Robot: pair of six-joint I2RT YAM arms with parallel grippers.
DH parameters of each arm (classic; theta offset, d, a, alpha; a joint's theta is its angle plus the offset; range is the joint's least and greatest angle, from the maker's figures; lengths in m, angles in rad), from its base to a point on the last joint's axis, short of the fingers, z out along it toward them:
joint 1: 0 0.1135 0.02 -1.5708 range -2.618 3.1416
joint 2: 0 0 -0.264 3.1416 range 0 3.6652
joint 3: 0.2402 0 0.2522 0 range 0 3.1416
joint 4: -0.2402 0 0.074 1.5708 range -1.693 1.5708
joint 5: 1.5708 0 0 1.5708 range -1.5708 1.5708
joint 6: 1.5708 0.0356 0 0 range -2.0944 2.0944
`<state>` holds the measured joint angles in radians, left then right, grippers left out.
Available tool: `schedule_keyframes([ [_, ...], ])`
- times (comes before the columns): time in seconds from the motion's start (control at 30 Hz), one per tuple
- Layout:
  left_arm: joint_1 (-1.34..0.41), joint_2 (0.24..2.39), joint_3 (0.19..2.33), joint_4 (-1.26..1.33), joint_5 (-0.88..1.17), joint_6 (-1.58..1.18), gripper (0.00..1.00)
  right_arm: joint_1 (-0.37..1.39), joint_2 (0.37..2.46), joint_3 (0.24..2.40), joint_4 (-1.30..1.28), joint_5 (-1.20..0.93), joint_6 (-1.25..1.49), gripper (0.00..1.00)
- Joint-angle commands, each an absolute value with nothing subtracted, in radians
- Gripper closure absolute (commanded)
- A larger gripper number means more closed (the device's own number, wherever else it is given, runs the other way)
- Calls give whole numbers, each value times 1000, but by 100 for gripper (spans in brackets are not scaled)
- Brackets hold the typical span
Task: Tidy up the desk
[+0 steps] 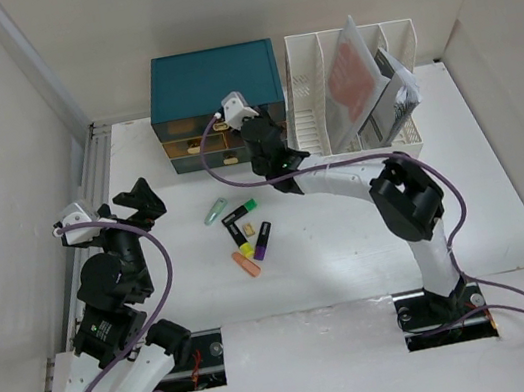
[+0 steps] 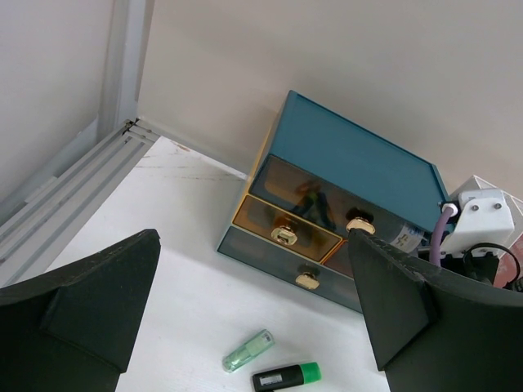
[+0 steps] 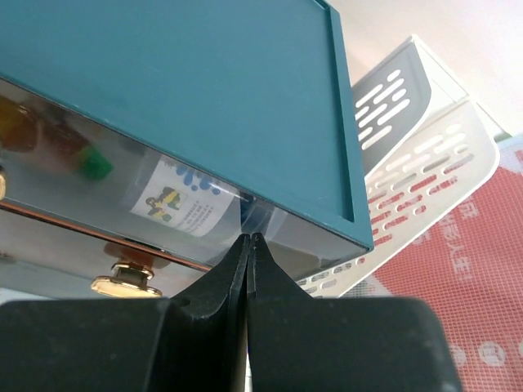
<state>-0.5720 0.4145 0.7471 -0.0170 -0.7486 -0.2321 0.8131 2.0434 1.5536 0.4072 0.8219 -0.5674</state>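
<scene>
Desk contents, as seen from the room:

- Teal drawer unit (image 1: 214, 88): at the back of the white table (image 1: 353, 251), drawers shut as far as I can tell.
- White file rack (image 1: 325, 93): just right of it, holding papers.
- Highlighters: loose mid-table, in front of the drawers. Green (image 1: 240, 212), purple (image 1: 263, 240), orange (image 1: 246, 265), and a pale green tube (image 1: 215, 210).
- Right gripper (image 3: 249, 245): at the unit's upper right front corner, fingers pressed together, nothing seen between them.
- Left gripper (image 1: 146, 200): left of the highlighters, above the table, fingers spread wide, holding nothing.
</scene>
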Motion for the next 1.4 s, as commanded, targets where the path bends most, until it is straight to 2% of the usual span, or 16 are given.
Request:
schedule_keyframes([
  [0.0, -568, 403, 744, 34, -744, -218, 1, 807, 2068, 1542, 526, 887, -612, 100],
  [0.17, -568, 403, 744, 34, -744, -218, 1, 807, 2077, 1542, 537, 899, -624, 100],
  [0.3, -568, 403, 744, 34, -744, -218, 1, 837, 1967, 1500, 438, 792, -624, 100],
  [0.4, -568, 403, 744, 34, -735, -218, 1, 859, 1826, 1444, 188, 478, -601, 100],
  [0.43, -568, 403, 744, 43, -726, -218, 1, 859, 1710, 1428, 132, 227, -601, 80],
  [0.5, -568, 403, 733, 54, -704, -209, 1, 838, 1620, 1428, 6, 39, -601, 50],
  [0.53, -568, 403, 724, 54, -675, -209, 1, 825, 1582, 1462, -62, -45, -592, 26],
  [0.6, -568, 403, 713, 96, -634, -199, 1, 758, 1563, 1508, -136, -199, -514, 4],
  [0.63, -568, 403, 703, 110, -615, -199, 1, 724, 1552, 1537, -137, -256, -430, 0],
  [0.8, -568, 540, 728, 147, -535, -258, 1, 493, 1552, 1572, -152, -562, -146, 0],
  [0.9, -536, 678, 776, 156, -453, -281, 1, 453, 1528, 1572, -140, -597, -58, 0],
  [0.97, -460, 782, 827, 156, -364, -298, 6, 453, 1510, 1572, -140, -584, -58, 0],
  [1.17, -290, 1059, 934, 225, 3, -359, 46, 433, 1465, 1551, -120, -574, -20, 0],
  [1.2, -243, 1090, 946, 245, 43, -371, 58, 433, 1465, 1540, -109, -574, -20, 0],
  [1.3, -166, 1201, 957, 304, 164, -407, 71, 414, 1447, 1531, -100, -574, -11, 0],
  [1.37, -134, 1250, 966, 304, 204, -426, 72, 414, 1447, 1531, -100, -574, -11, 0],
])
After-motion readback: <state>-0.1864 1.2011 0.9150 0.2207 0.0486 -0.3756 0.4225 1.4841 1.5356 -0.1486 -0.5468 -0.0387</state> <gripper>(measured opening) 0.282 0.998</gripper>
